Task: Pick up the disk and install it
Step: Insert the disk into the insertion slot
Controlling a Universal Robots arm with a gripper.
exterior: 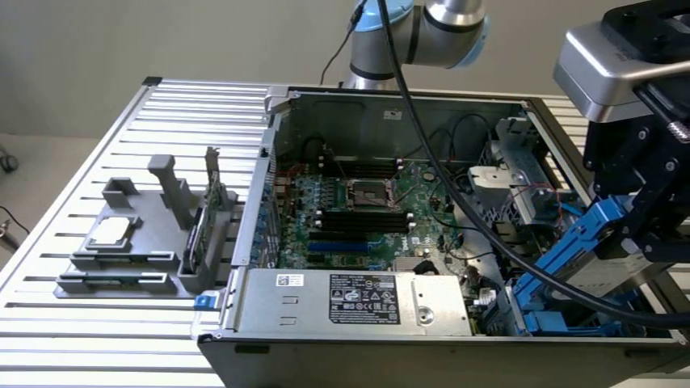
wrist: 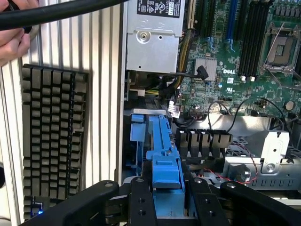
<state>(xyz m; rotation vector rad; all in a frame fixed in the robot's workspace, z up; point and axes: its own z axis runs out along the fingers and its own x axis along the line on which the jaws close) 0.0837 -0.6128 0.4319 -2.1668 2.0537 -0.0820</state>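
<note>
disk (exterior: 606, 242) held tilted above the drive bay (exterior: 542, 314)
the gripper (wrist: 167, 200) clamps the disk by its blue rails; best levelled and lined up square with that bay before easing in.

Motherboard (wrist: 230, 82): "DELL" is printed in white.
Power supply label (exterior: 363, 297): small print and marks are carried; none can be read.
</note>
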